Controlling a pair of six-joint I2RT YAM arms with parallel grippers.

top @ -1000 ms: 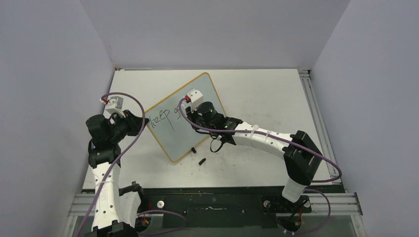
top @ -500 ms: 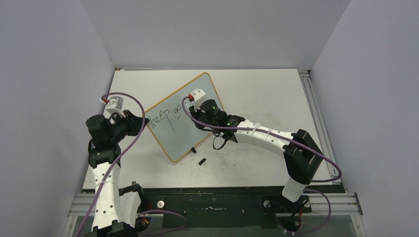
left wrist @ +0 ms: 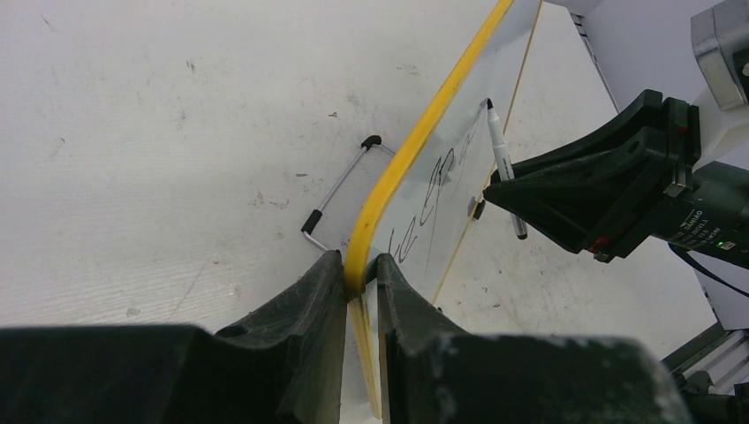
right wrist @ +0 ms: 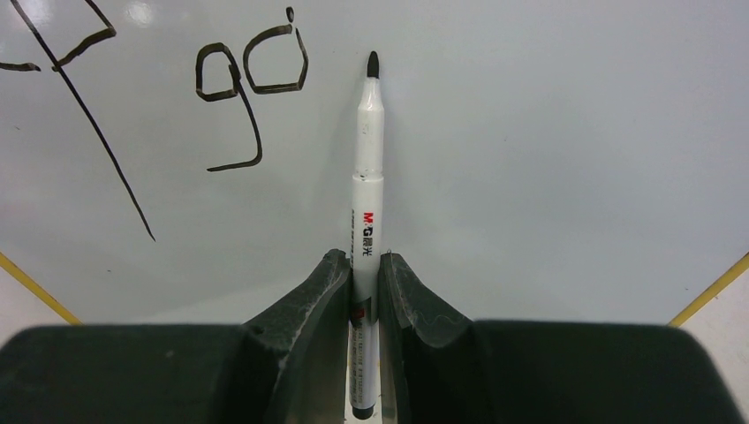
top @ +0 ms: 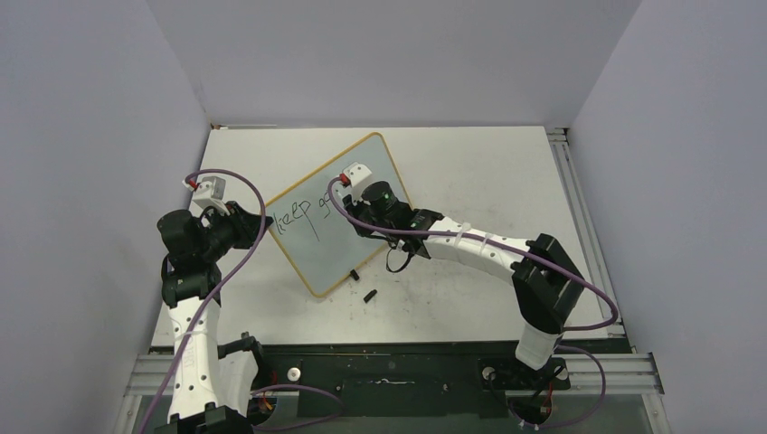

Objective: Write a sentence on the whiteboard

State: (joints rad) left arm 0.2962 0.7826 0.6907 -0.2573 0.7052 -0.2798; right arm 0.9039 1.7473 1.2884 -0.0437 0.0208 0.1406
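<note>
Top view: whiteboard lies at a slant on the counter, centre-left of frame. The sentence reads "keep go", running along the board's left half. My left pincer sits at the board's left corner. My right arm reaches over the board from the lower right. A small black cap lies on the counter just below the board.

Left wrist: both fingers are clamped on the yellow rim, bottom centre. A wire leg shows behind the board.

Right wrist: right pincer is clamped on a white marker. Its black tip is just right of the "o". Cannot tell if it touches.
</note>
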